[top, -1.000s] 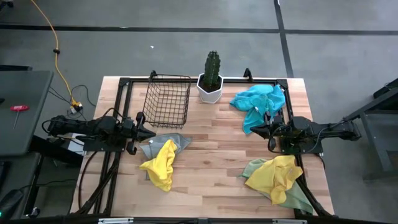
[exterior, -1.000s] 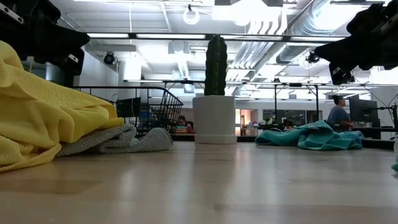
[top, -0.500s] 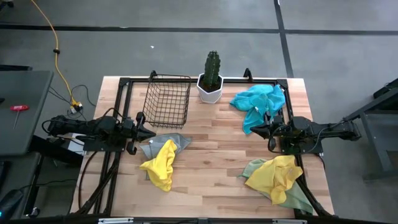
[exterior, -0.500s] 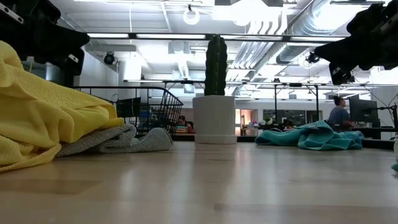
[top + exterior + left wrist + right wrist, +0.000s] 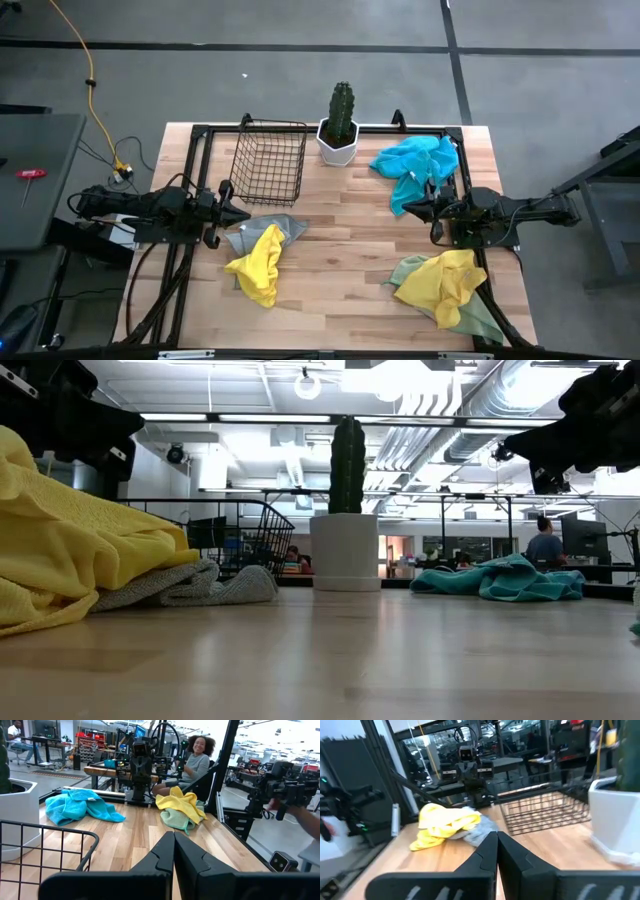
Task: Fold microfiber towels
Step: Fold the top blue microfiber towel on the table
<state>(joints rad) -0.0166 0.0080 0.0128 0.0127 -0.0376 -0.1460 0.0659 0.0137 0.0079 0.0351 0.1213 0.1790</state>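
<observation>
Three heaps of microfiber towels lie crumpled on the table [image 5: 340, 250], none folded yet. Yellow towel [image 5: 258, 265] lies over the grey towel [image 5: 285, 228] near the left side; its long axis runs front to back, the tail toward the front edge. Turquoise towel [image 5: 410, 165] is bunched at the back right, just beside the cactus pot [image 5: 338, 143], with a tongue trailing toward the table centre. Second yellow towel [image 5: 448, 280] covers the pale green towel [image 5: 478, 322] at the front right corner, spread diagonally.

Left gripper [image 5: 240, 213] hovers at the left edge beside the wire basket [image 5: 270, 160], jaws fully closed, holding nothing. Right gripper [image 5: 412, 208] hovers at the right edge between the turquoise and yellow heaps, jaws likewise closed and empty.

Risks, judged:
- Stacked pairs: a pinch could lift both cloths together.
- Closed jaws must open before any descent, or they merely push fabric.
- Dragging the turquoise cloth could tip the pot.
- Only some corners show, so a grasp may catch mid-fabric.
</observation>
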